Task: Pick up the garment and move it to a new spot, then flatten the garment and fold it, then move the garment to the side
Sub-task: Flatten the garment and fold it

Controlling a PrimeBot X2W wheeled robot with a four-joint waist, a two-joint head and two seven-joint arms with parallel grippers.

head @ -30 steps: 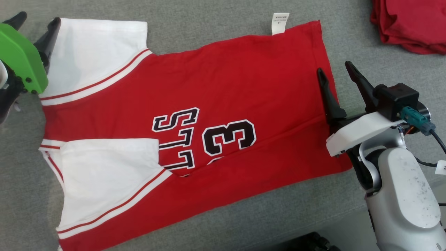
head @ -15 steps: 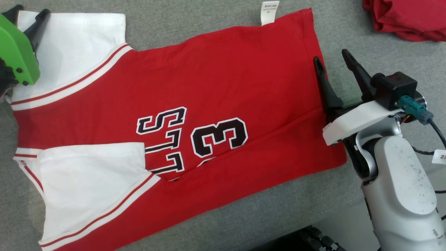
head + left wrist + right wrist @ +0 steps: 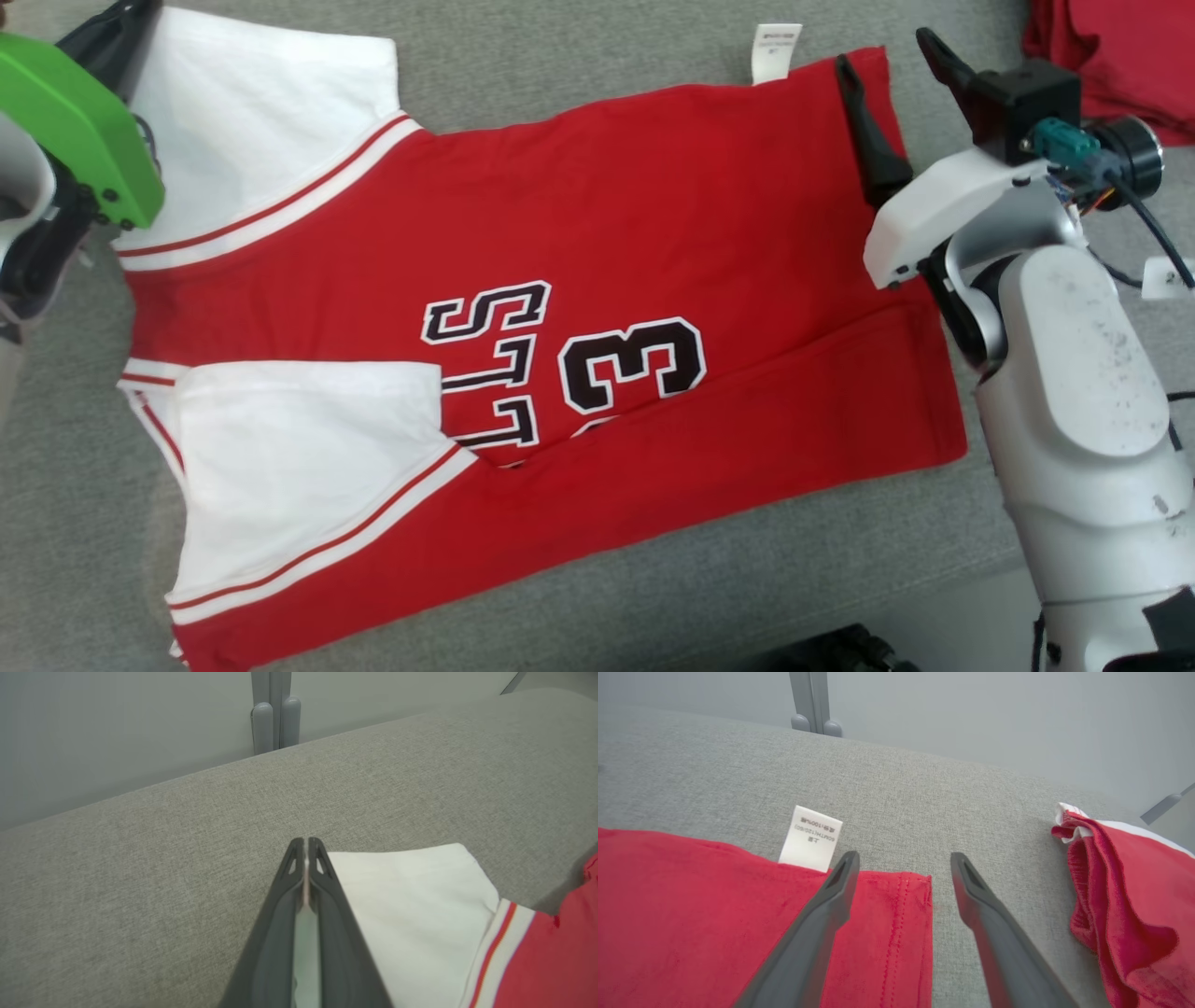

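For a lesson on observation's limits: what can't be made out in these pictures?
Jersey lettering: head view, white sleeve and red fold cover part.
Care label print: head view, too small.
Second red garment: head view, cut by top-right edge.
Left gripper: left wrist view, shut jaws hide any cloth between.

We see a grey fabric surface [image 3: 579, 75] running across the frame. A red jersey [image 3: 653, 233] with white sleeves lies flat across its centre, the lower-left sleeve folded over the front, and a white care label [image 3: 777, 51] sticks out at its top edge. A crumpled red garment [image 3: 1120, 37] lies apart in the upper right corner.
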